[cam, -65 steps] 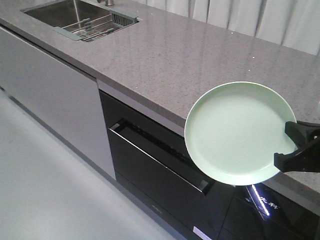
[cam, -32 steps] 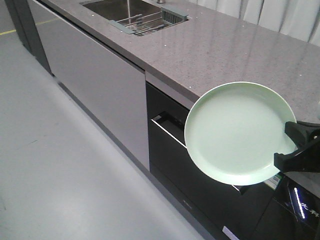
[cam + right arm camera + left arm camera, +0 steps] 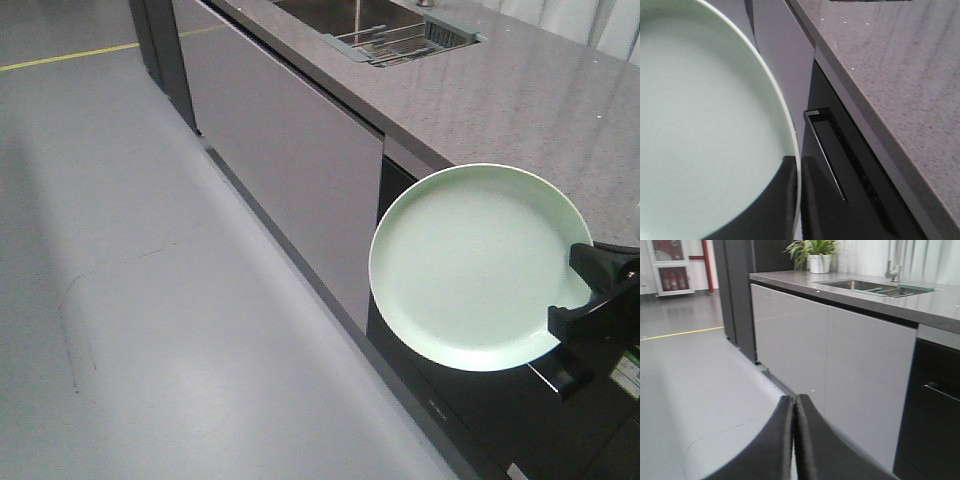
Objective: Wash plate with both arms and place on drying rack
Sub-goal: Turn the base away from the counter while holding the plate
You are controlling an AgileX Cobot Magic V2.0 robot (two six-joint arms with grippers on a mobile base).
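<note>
The right arm [image 3: 603, 310] has its jaws pinched on the rim of the plate [image 3: 470, 265], at lower right by the table [image 3: 540, 110] edge. On the left arm [image 3: 794, 440] the jaws are pressed together, empty. The drying rack [image 3: 400, 42] sits far off at the top, so carry the plate level, grip firm, clear of that edge

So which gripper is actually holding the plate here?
The right gripper: it is clamped on the rim of the plate, at its lower right edge in the front view. The left gripper is shut with nothing in it.
</note>
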